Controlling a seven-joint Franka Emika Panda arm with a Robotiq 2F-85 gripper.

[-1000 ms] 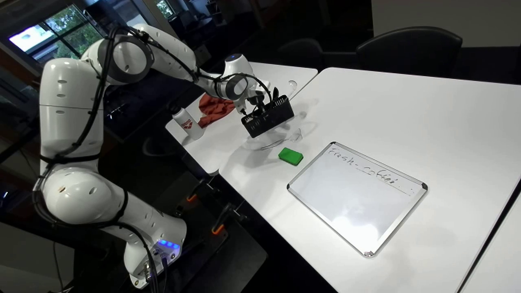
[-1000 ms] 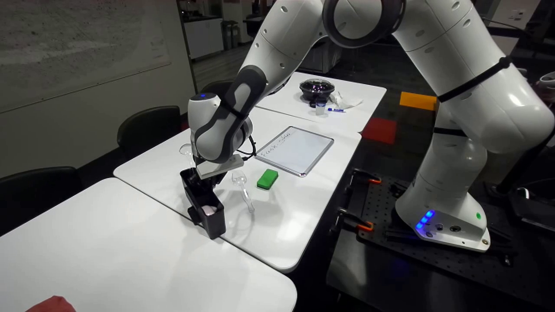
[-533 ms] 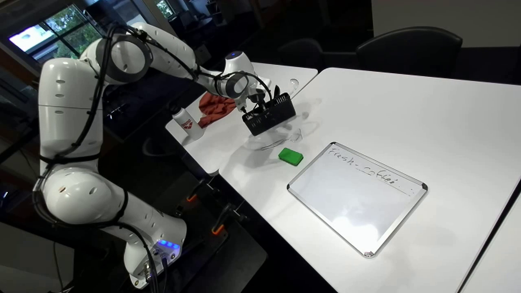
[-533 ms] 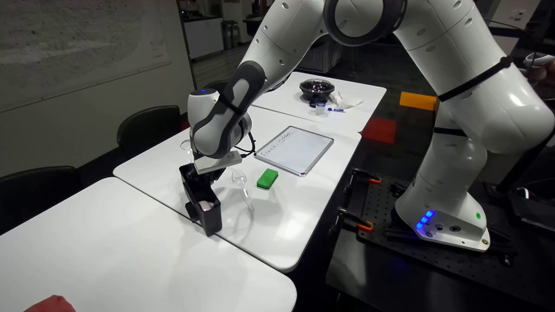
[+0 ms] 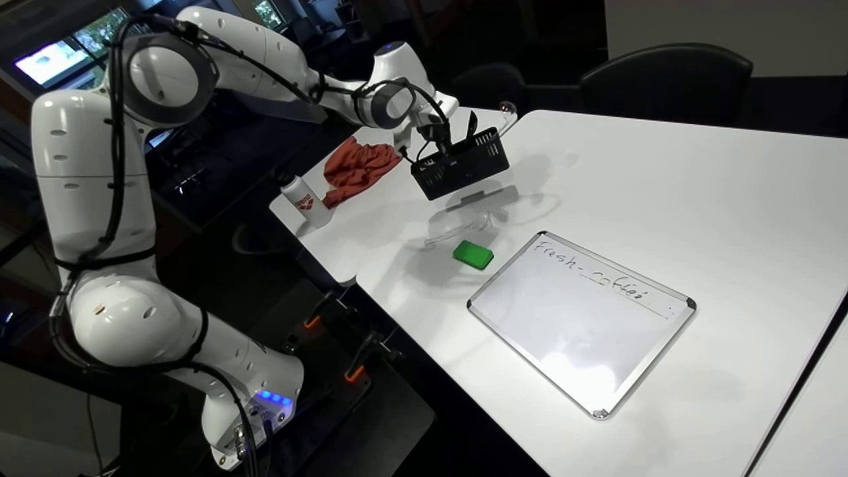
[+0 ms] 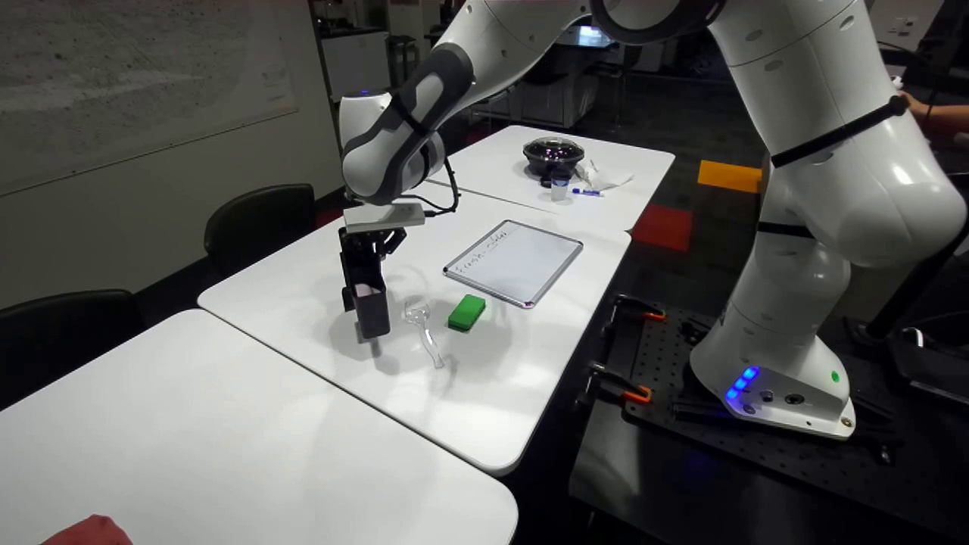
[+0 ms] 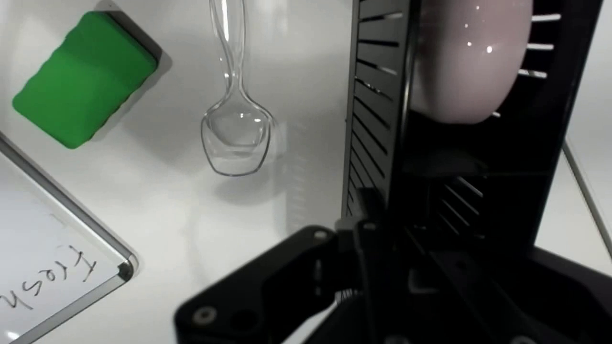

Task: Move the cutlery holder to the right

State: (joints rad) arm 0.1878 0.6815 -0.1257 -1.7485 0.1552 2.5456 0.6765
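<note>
Since the jaws, nearly together, pinch the black cutlery holder (image 5: 462,167) aloft over the tabletop (image 5: 702,218), carry it rightward, level and clear of the transparent spoon (image 7: 235,107), then lower gently.

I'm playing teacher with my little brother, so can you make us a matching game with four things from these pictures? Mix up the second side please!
Column one:
1. cutlery holder
2. small block
3. whiteboard
4. loose spoon

Column two:
A. see-through
B. held up in the air
C. written on
D. green

Right pairs: 1-B, 2-D, 3-C, 4-A
</note>
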